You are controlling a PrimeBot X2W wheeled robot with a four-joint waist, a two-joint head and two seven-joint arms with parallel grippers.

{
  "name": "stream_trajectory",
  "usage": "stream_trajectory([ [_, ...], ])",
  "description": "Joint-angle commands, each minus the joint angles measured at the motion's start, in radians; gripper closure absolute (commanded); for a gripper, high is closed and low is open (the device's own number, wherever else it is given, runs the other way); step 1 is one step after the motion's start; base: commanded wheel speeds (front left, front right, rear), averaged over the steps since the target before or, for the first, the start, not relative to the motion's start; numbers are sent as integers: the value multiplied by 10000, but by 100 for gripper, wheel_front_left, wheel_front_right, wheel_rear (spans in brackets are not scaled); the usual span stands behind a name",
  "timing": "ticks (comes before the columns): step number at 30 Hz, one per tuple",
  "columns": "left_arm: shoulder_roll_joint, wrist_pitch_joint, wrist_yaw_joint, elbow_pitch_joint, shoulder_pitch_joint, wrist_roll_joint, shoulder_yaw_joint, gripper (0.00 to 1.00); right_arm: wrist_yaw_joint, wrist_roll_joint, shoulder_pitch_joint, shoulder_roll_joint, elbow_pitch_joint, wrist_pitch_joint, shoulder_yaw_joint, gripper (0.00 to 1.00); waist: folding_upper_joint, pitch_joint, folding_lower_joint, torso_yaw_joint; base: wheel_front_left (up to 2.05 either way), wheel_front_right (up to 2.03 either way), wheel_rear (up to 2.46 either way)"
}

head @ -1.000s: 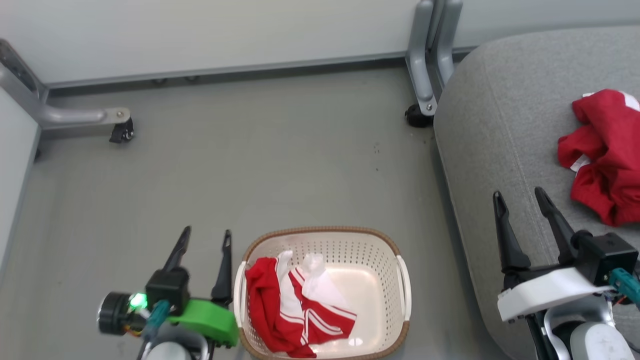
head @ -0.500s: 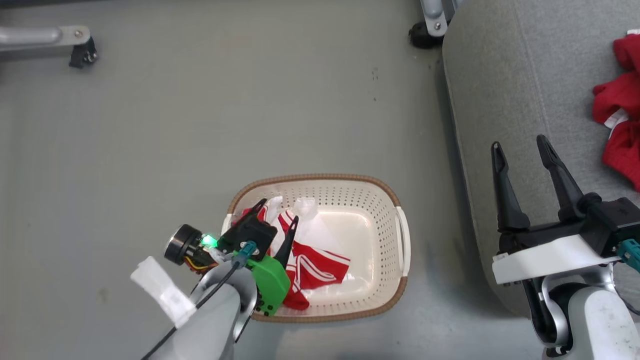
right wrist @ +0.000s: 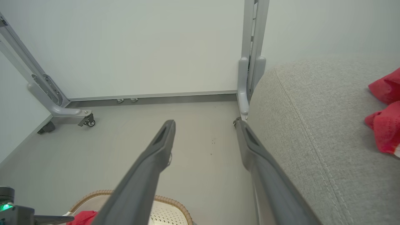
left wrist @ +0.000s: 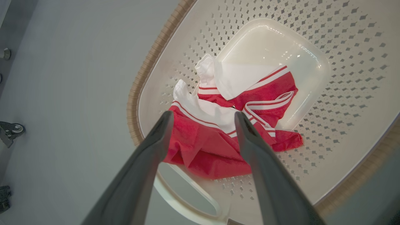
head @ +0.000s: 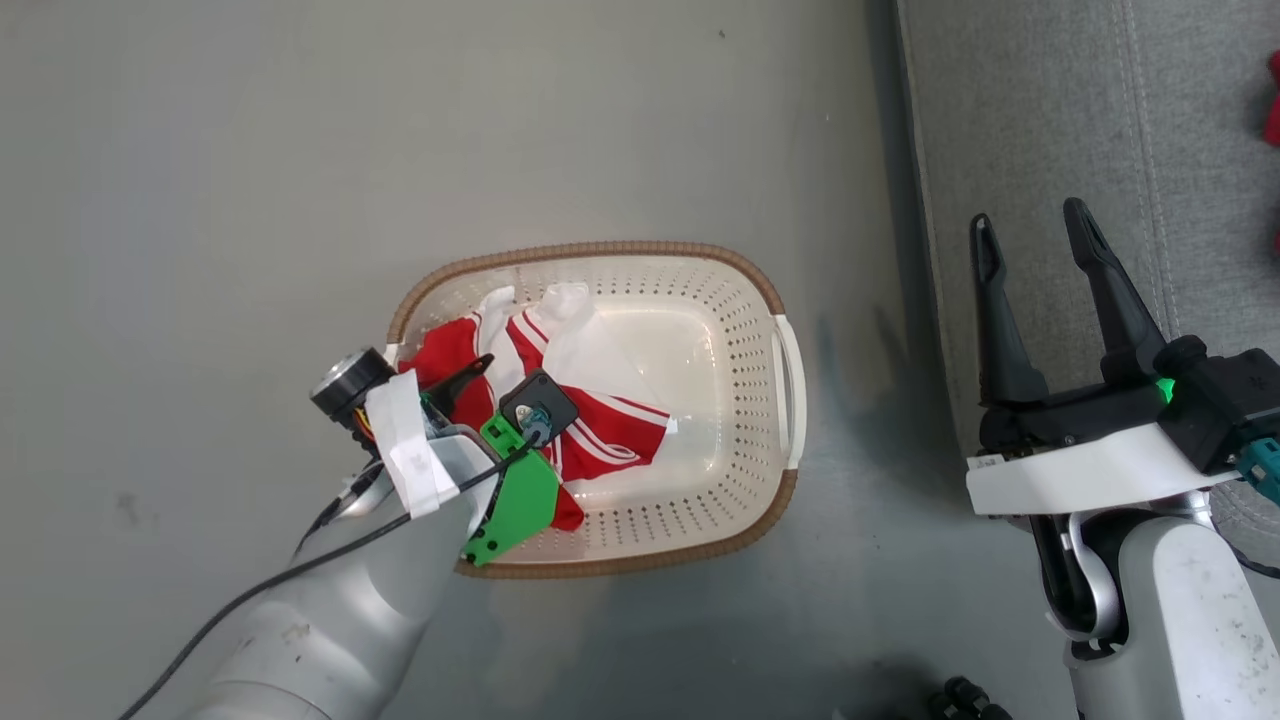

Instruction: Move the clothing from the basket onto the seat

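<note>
The cream basket [head: 600,247] with a brown rim stands on the grey floor. In its left half lies crumpled red clothing [head: 610,435] with white stripes. My left gripper [head: 490,385] hangs over the basket's left end, pointing down, open, its fingers just above the red cloth [left wrist: 206,153] without touching it. In the left wrist view that gripper [left wrist: 203,117] frames the garment's white trim, with the basket wall [left wrist: 343,47] behind. My right gripper [head: 1030,235] stands open and empty over the left edge of the grey seat [head: 1050,120]. More red clothing [right wrist: 384,125] lies on the seat [right wrist: 312,131].
Grey floor surrounds the basket. A metal frame leg with a caster [right wrist: 89,120] stands at the wall to the left, and an upright grey post [right wrist: 250,78] stands at the seat's far corner. A small dark object [head: 965,695] lies by my base.
The head camera has tilted down, so the picture has shifted. My left arm swung from beside the basket to over its left end, fingers now pointing down at the clothing. The right gripper stays open.
</note>
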Motion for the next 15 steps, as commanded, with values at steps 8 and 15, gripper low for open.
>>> stream_trajectory([
  [8,349,773,514,1310,-1385,324,-206,0,-3,277,-642,-22,353,-470,252,0,-1,1752,-1,-761,0,0,0],
  [15,765,1187,683,1659,-1973,547,-539,0,-3,425,-889,-19,644,-745,409,0,-1,2233,-1,-944,0,0,0],
])
